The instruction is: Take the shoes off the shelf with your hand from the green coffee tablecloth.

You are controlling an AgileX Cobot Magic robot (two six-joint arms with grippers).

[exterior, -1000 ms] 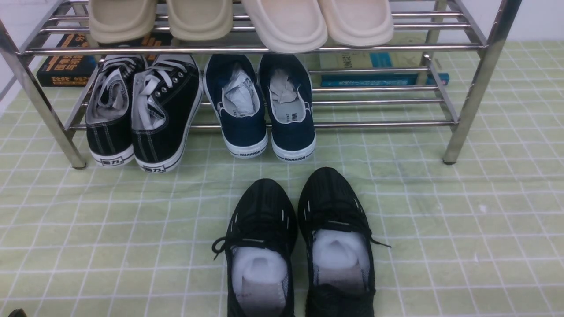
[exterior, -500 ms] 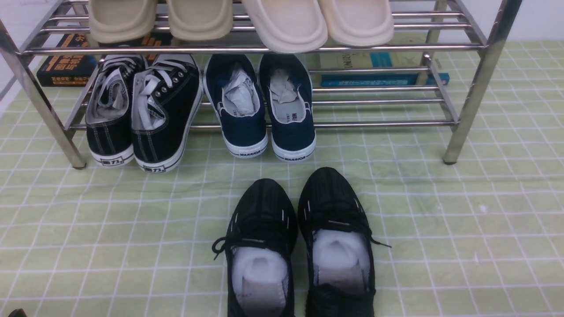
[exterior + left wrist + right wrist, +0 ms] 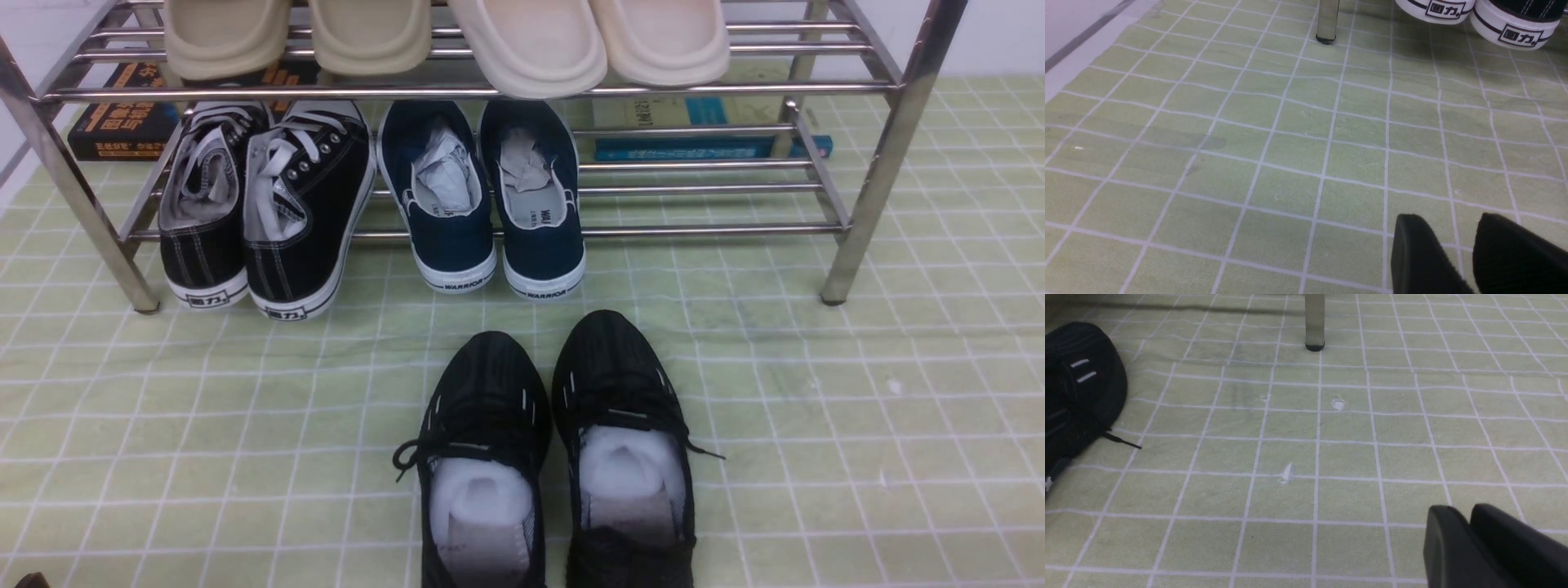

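nothing has moved in the front view since the earlier frames: the shoes (image 3: 555, 457) sit exactly where they sat, and the only sliver of change is a dark scrap at the bottom left edge, too small to name.

the shoes are already off the shelf (image 3: 865, 188), standing side by side on the green coffee tablecloth (image 3: 857, 425) just in front of it, touching or nearly touching each other. their toes point away from the robot toward the shelf, heels toward the camera, so each long axis runs front to back, near square to the shelf bars. white paper stuffing fills both openings.

judging from that, the removal step looks finished and the arms appear to be pulled back. the left pincer (image 3: 1457, 261) hangs low over bare cloth with a clear gap between its fingers, holding nothing. the right pincer (image 3: 1470, 543) shows its fingers close together, a narrow slit at most, also empty; one toe of the shoes lies well off to its side in that view.

on the lower tier stay the black canvas sneakers (image 3: 261, 204) and the navy slip-ons (image 3: 490, 196); beige slippers (image 3: 441, 37) rest on top. the next move likely calls only for clearing the arms without snagging the loose lace.
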